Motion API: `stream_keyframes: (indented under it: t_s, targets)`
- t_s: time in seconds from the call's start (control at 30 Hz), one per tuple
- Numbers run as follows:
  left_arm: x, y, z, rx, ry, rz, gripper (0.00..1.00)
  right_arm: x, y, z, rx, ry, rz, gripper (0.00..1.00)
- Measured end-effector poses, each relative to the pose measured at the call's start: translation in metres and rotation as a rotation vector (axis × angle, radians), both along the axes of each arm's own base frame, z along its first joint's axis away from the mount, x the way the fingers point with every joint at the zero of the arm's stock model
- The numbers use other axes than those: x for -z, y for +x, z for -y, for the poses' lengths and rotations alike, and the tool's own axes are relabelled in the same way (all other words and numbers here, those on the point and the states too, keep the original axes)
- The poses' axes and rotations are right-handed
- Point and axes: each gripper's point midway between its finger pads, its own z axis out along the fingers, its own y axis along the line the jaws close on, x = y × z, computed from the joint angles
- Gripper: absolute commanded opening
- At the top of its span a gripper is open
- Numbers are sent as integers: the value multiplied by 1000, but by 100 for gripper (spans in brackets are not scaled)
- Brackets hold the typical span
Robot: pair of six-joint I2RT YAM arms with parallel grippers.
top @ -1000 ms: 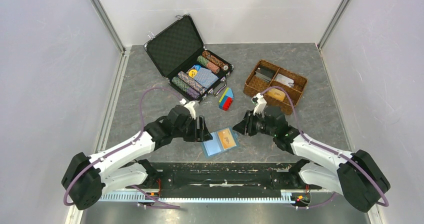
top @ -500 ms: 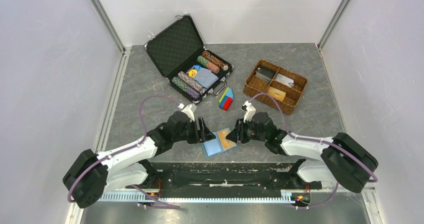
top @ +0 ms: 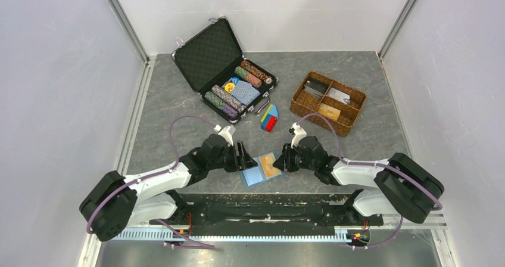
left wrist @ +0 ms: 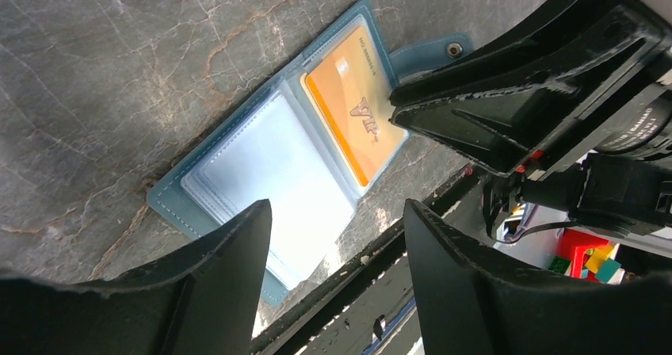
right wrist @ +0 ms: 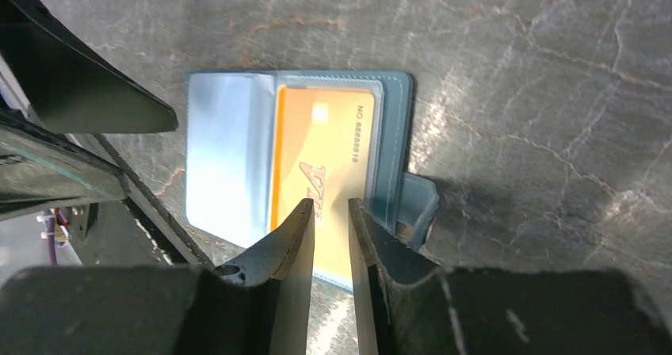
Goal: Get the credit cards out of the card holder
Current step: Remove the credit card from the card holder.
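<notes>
The light-blue card holder [top: 255, 174] lies open and flat near the table's front edge. It also shows in the left wrist view [left wrist: 261, 165] and the right wrist view [right wrist: 226, 157]. An orange-yellow credit card [top: 272, 165] [left wrist: 353, 109] [right wrist: 321, 149] sits in its right pocket. The left pocket shows only glare, and no greyish card is visible. My left gripper [top: 243, 155] [left wrist: 337, 208] is open and empty, low at the holder's left edge. My right gripper [top: 281, 160] [right wrist: 330, 204] hovers over the orange card, its jaws a narrow gap apart and holding nothing.
An open black chip case [top: 229, 79] stands at the back left. A brown wicker tray [top: 327, 103] with cards is at the back right. Coloured blocks [top: 269, 118] lie between them. The black rail [top: 268, 204] at the table's front edge runs just below the holder.
My right gripper has moved down until it is over the orange card. My left gripper has edged right to the holder's left side. The holder has not moved.
</notes>
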Motion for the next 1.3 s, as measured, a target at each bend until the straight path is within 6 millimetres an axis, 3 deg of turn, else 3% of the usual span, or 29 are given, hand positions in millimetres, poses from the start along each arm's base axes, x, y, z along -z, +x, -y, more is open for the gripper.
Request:
stream_keyframes:
  t_s: [0.57, 1.3]
  targets:
    - [20, 2, 7, 18, 15, -34, 63, 6, -4, 3, 8, 7, 2, 23]
    - [23, 7, 20, 38, 1, -23, 58, 7, -6, 3, 14, 13, -12, 23]
